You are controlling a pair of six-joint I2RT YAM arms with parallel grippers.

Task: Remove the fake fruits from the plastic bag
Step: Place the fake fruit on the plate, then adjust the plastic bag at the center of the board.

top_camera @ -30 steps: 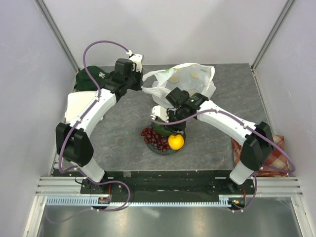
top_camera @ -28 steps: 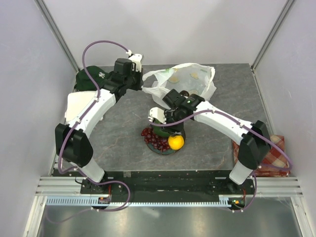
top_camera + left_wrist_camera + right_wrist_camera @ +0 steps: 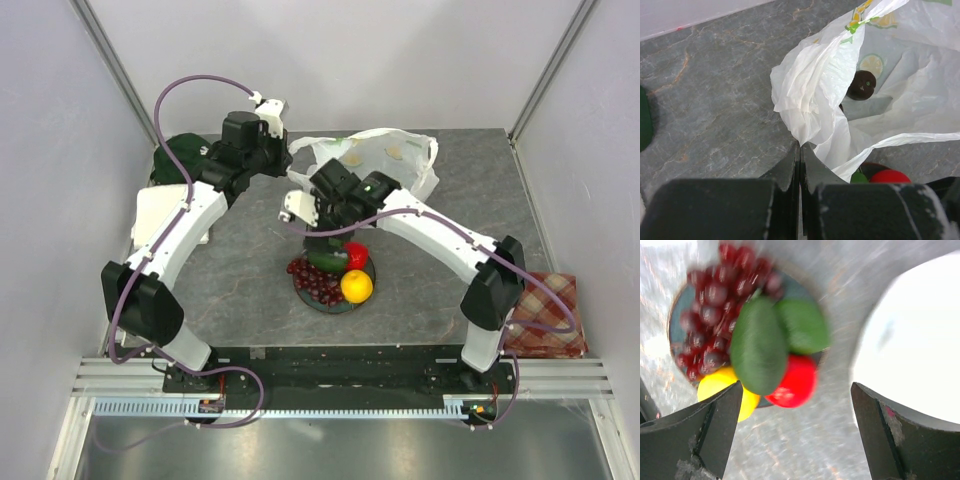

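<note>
Your right arm has swung left and spread its jaws since a second ago, and a red apple (image 3: 356, 254) now lies on the plate (image 3: 340, 308). At the left, the left gripper (image 3: 800, 150) is clamped on the rim of the plastic bag (image 3: 810, 90). The right gripper (image 3: 797, 395) hangs empty over the plate. The dark purple-brown fruit (image 3: 862, 85) sits inside the bag, far and right of that gripper; it is nearly round with no clear long axis, and its pale-dotted end faces the mouth.
</note>
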